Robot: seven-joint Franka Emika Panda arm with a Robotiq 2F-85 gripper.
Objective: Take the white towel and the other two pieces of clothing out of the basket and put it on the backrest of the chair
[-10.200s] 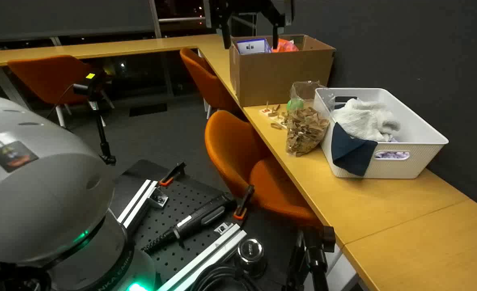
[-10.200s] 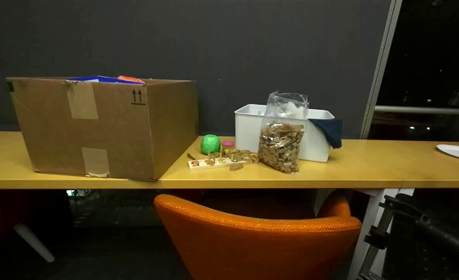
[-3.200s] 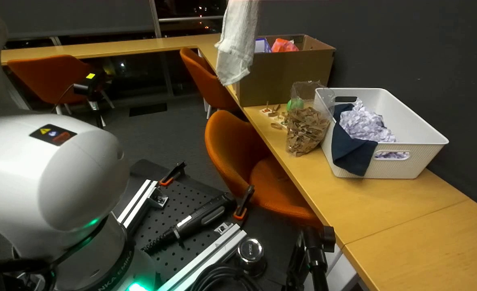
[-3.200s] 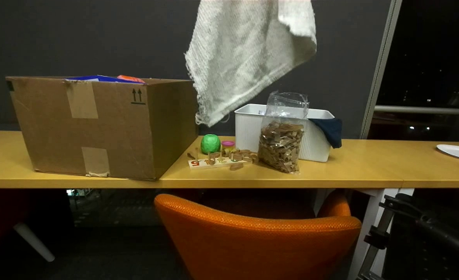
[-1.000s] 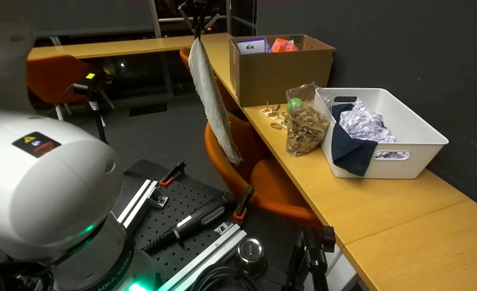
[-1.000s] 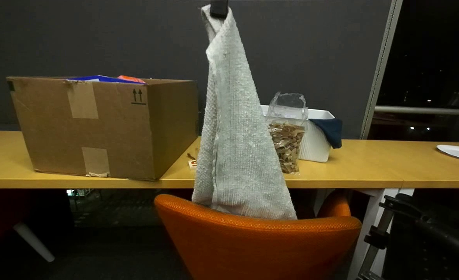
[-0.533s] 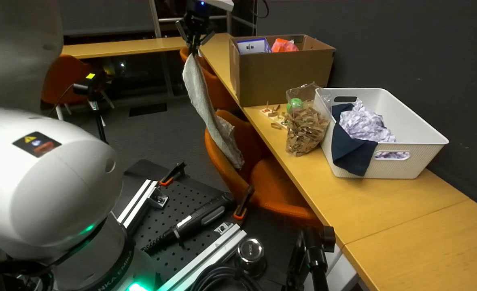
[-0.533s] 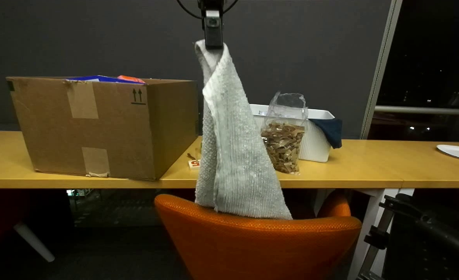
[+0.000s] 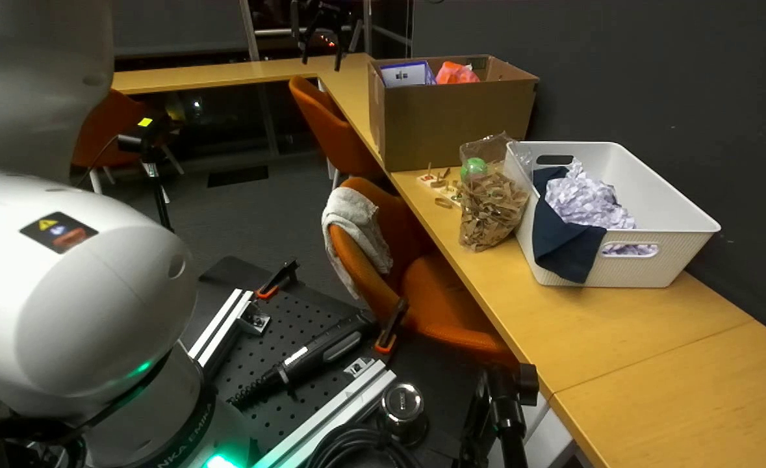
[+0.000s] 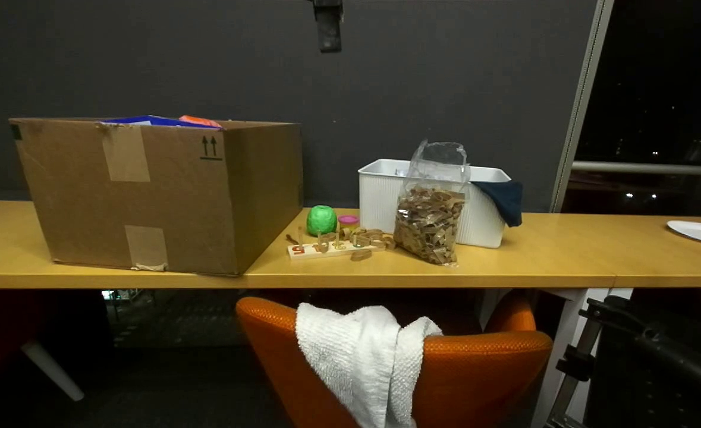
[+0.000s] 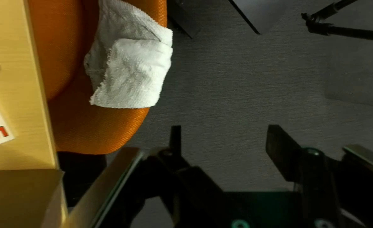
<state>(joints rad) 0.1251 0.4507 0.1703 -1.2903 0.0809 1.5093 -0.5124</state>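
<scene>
White towel [image 10: 353, 356] now drapes over chair backrest [image 10: 481, 371] instead of hanging from gripper [image 11: 223, 131]; jaws spread apart, well above.

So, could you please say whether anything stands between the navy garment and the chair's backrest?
The bag might, low down: it stands near the garment, toward the chair. Above it, nothing visible does; the towel covers part of the backrest.

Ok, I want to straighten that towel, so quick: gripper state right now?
Gripper: open, holding nothing; the white towel hangs over the chair backrest.
</scene>
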